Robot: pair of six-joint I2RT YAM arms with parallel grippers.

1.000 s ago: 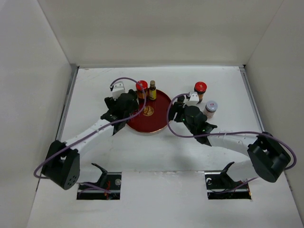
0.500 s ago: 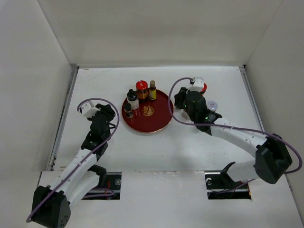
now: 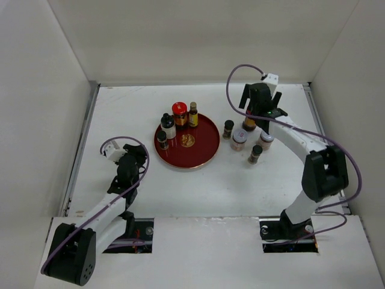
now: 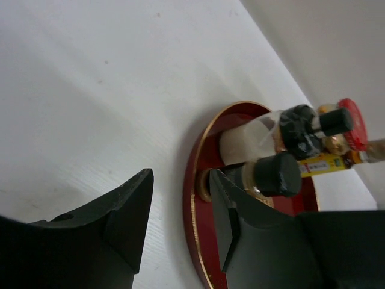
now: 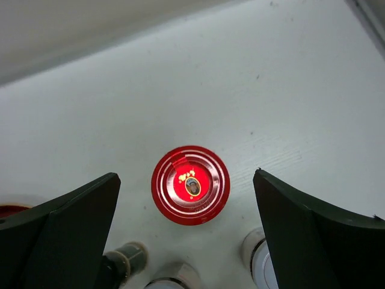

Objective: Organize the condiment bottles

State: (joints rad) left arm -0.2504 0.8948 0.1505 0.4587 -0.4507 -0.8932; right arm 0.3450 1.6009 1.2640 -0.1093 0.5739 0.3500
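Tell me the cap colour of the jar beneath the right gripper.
The jar cap is bright red, best seen in the right wrist view.

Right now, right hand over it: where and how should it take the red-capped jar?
Probably grip the red-capped jar by its cap, straight from above. It stands upright, centred between the fingers of the open right hand, bare table either side.

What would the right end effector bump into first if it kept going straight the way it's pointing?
Most likely the top of the red-lidded jar: the right end effector points down at a strong slant, open, with that lid centred between its fingers. How far above it hangs is unclear.
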